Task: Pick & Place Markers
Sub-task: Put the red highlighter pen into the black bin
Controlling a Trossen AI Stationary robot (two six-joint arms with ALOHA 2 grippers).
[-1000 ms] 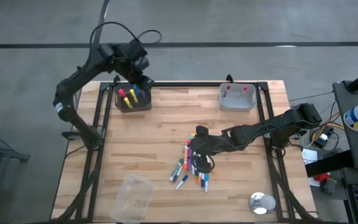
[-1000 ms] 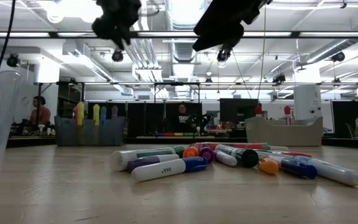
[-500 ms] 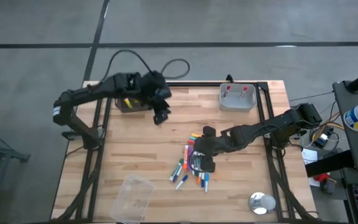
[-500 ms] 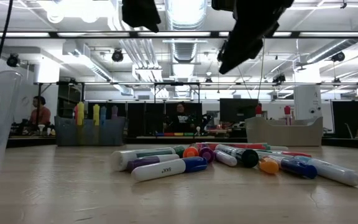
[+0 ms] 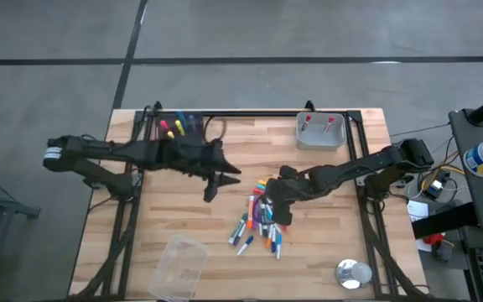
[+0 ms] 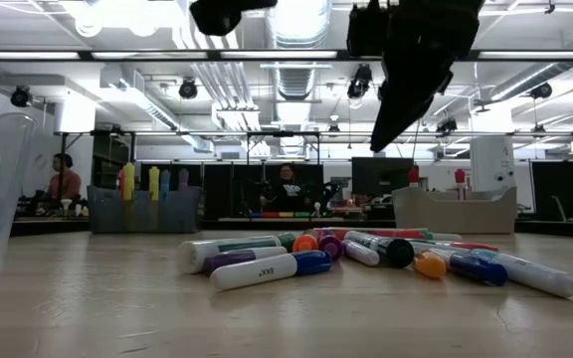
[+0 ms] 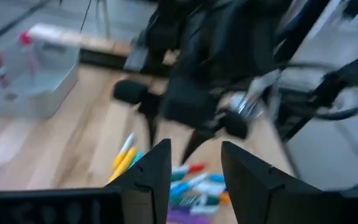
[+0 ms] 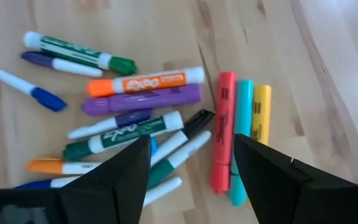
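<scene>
Hovering over the heap of markers (image 5: 260, 220) at the middle of the wooden desk (image 5: 183, 218), the right gripper (image 5: 287, 220) holds its jaws apart with nothing between them; its wrist view looks down on orange, purple, green and blue pens beside a red, a teal and a yellow one lying side by side. The left gripper (image 5: 222, 180), jaws also spread and empty, hangs near the heap on its left, aimed toward it. Further markers stand in the dark bin (image 5: 177, 127) at the desk's far left edge and the grey bin (image 5: 320, 132) at its far right. A clear plastic container (image 5: 177, 267) sits near the front edge.
</scene>
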